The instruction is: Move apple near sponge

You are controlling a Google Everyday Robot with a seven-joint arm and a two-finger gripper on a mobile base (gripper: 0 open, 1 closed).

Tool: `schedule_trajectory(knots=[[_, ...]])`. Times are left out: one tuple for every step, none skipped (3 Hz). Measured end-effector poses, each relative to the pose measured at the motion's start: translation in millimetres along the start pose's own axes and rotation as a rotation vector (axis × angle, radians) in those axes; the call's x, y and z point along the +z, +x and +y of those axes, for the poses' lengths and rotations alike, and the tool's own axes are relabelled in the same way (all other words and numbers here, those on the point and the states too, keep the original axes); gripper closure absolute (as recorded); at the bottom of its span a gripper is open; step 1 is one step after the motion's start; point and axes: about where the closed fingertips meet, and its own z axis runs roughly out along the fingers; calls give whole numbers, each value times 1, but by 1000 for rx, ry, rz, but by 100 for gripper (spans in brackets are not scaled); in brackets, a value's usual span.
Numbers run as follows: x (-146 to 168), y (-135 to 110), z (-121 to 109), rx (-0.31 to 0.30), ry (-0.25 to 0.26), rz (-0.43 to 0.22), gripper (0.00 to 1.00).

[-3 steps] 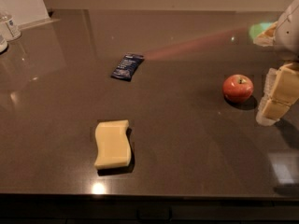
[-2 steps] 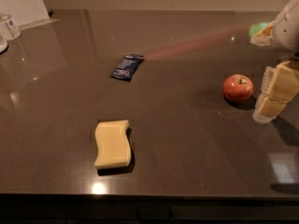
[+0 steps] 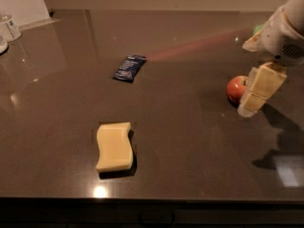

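Counter: dark, glossy, looks slick, so round fruit likely rolls if nudged.
End effector: well right of sponge, low, overlapping apple's right side. Open or closed: open. No hold confirmed.
Sponge: flat, near front edge.
Snack packet: behind sponge, off direct path.
Apple: well right of sponge, on counter.
Risks: off-centre contact shoves apple away; weak grip drops it mid-transfer.

You only get the left half of the apple; the gripper, over by the right edge, covers the rest. Its arm runs off the top-right corner, and the packet print's too small to read.
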Motion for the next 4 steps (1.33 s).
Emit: schedule_trajectory(knots=[[29, 5, -26, 57, 32, -33, 0], [49, 12, -51, 97, 58, -52, 0], [63, 24, -67, 101, 60, -34, 0], [77, 40, -74, 87, 34, 17, 0]])
